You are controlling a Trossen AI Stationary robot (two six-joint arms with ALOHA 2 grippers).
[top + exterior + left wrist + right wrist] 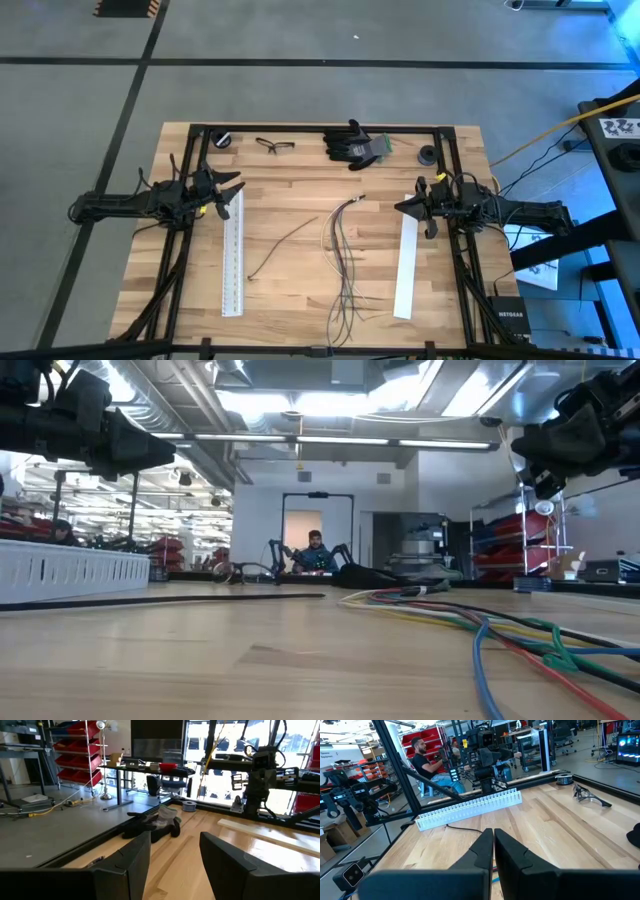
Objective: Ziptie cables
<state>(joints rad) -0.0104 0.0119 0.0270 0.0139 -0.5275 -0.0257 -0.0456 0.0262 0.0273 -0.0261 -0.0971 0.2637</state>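
Cables: a loose handful of thin wires lying at table centre, joined at the 12 o'clock end and splaying apart toward 6 o'clock. One separate dark strand lies toward 9 o'clock of the bundle. Nothing grips them.

Left gripper: hovers at the 9 o'clock side of the table, above the far end of the ribbed white strip. The left wrist view shows its fingers partly open, holding nothing.

Right gripper: hovers at the 3 o'clock side, over the far end of the flat white strip. The right wrist view shows its fingers pressed together, empty.

Stage, as judged: opening; no tie fetched, no wires gathered.

Recommended method: pinch the bundle near the joined end, where the wires already sit close, rather than at the splayed tails.

Risk: floppy wires may slip from a shallow pinch; the stray strand may be missed.

Other items: glasses and a black glove at the 12 o'clock edge, well apart from the work.
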